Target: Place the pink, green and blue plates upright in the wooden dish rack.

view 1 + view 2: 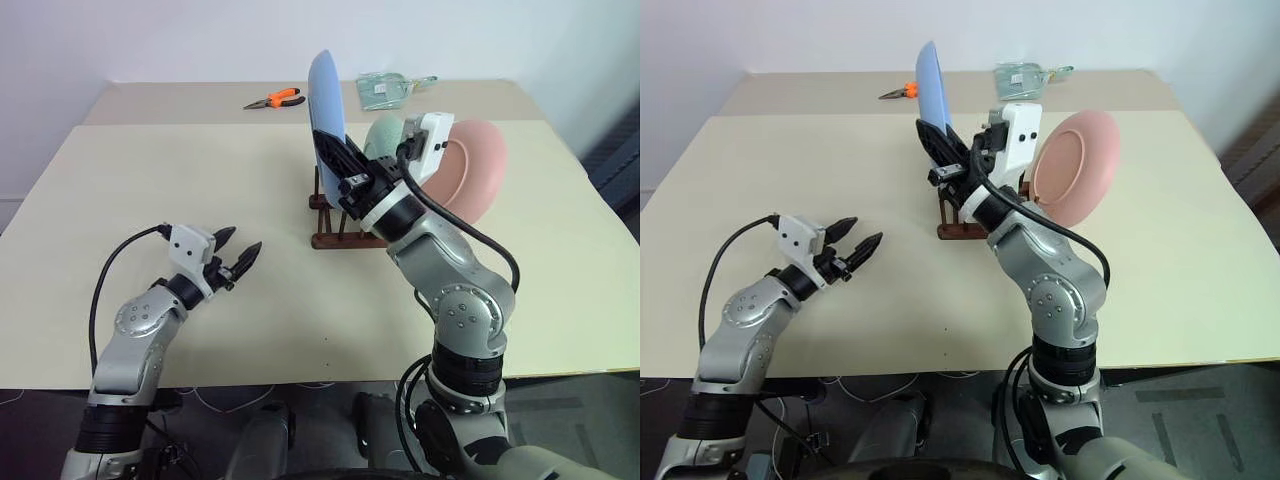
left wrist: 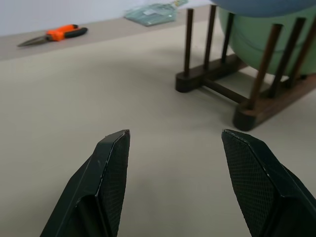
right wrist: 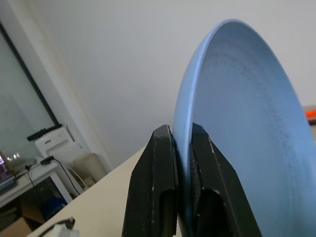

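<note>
My right gripper [image 3: 180,131] is shut on the rim of the blue plate [image 1: 325,100] and holds it upright, edge-on, above the left end of the wooden dish rack [image 1: 335,240]. The green plate [image 1: 380,135] stands between the rack's pegs [image 2: 256,79], partly hidden behind my right wrist. To its right, the pink plate [image 1: 470,170] leans upright at the rack's right end. My left gripper [image 1: 238,245] hovers low over the table, left of the rack, open with nothing between its fingers [image 2: 116,163].
Orange-handled pliers [image 1: 275,99] and a clear plastic packet [image 1: 385,88] lie on the far table behind the rack. The beige table [image 1: 180,180] stretches bare to the left and in front of the rack.
</note>
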You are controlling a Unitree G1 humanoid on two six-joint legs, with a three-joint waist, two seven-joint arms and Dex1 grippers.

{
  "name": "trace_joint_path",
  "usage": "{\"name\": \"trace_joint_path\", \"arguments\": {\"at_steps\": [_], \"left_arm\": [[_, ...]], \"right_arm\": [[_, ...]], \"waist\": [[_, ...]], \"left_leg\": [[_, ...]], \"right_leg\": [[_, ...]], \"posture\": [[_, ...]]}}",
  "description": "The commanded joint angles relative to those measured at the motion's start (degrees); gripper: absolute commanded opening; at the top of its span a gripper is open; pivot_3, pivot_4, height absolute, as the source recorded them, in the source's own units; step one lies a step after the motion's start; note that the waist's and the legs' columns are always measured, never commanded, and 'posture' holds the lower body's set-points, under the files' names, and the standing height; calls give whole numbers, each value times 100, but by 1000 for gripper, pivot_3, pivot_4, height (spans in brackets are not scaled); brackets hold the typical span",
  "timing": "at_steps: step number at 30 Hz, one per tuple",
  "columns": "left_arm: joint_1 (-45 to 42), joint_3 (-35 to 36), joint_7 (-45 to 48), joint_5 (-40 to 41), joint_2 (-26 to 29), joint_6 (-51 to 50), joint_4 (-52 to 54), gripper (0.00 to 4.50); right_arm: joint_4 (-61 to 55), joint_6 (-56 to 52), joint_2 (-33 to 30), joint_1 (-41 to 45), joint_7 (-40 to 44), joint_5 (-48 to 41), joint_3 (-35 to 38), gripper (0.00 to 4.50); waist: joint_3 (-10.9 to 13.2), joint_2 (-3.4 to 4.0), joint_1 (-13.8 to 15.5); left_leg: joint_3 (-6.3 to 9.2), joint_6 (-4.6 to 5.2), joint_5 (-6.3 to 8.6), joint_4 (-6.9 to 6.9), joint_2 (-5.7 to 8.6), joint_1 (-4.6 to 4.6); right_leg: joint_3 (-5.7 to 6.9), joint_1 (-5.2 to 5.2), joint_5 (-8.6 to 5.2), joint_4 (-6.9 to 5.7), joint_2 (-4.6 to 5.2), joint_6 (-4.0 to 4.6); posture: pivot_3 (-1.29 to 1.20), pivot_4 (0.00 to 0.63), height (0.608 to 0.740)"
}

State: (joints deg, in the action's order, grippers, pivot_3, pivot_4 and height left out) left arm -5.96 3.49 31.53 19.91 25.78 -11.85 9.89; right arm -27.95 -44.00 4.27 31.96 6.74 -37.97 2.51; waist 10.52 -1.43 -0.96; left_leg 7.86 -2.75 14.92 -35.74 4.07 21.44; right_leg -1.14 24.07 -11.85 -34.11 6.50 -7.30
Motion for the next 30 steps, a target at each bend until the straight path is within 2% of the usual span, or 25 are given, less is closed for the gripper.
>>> {"name": "trace_joint_path", "arguments": {"at_steps": [1,10,11,12,16,21,24,25,26,27,30], "left_arm": [[43,-37,121,-37,7,105,315,2976],[27,-54,149,-72,-35,29,414,2976],[25,-61,151,-76,-40,28,419,3033],[27,-69,151,-81,-45,26,428,3033],[36,-117,130,-112,-73,5,482,3033],[54,-167,98,-151,-105,-9,503,3033],[51,-241,122,-202,-97,-8,502,3033],[27,-295,179,-226,-82,5,488,3033],[11,-333,218,-244,-75,14,480,3033],[-4,-369,252,-263,-68,25,471,3033],[-116,-470,354,-282,-110,34,367,3033]], "right_arm": [[-193,-36,74,66,-183,-312,118,0],[593,-39,80,510,-540,-677,515,0],[713,19,17,612,-485,-595,494,720],[809,73,-31,704,-447,-532,481,968],[866,432,-523,1044,-35,37,89,2955],[404,1042,-1554,1243,768,896,-488,2955],[251,1207,-2257,1298,1027,1063,-110,2955],[295,1216,-2719,1201,1170,1117,241,2955],[331,1225,-3045,1122,1273,1155,474,2441],[384,1268,-3356,1028,1350,1233,668,2146],[935,1477,-4575,315,1410,1977,1433,621]], "waist": [[0,0,0],[0,2,-2],[1,2,-2],[1,3,-4],[1,3,-2],[1,2,2],[0,0,22],[-1,-2,35],[-1,-2,60],[0,-2,71],[0,-2,153]], "left_leg": [[0,0,0,0,0,0],[0,1,0,-2,0,-1],[0,1,-1,-1,0,-1],[-1,1,-1,-1,0,-1],[-2,1,-1,0,0,0],[-4,1,-1,-1,0,1],[-4,1,0,-3,0,3],[-4,1,0,-5,1,3],[-2,1,0,-8,1,3],[0,2,0,-15,3,8],[-3,13,7,-20,5,7]], "right_leg": [[0,0,0,0,0,0],[1,-1,8,0,0,-15],[0,0,8,0,-1,-15],[1,0,8,0,-1,-15],[1,0,8,0,-1,-16],[1,-1,8,2,-1,-17],[1,-3,7,4,0,-18],[2,-6,7,6,0,-18],[3,-10,7,9,0,-18],[6,-16,3,13,2,-15],[7,-33,-9,31,7,-7]], "posture": [[0,150,740],[0,150,740],[0,150,740],[0,150,740],[0,150,740],[0,150,740],[0,150,740],[0,150,740],[0,150,740],[0,150,740],[0,150,740]]}}
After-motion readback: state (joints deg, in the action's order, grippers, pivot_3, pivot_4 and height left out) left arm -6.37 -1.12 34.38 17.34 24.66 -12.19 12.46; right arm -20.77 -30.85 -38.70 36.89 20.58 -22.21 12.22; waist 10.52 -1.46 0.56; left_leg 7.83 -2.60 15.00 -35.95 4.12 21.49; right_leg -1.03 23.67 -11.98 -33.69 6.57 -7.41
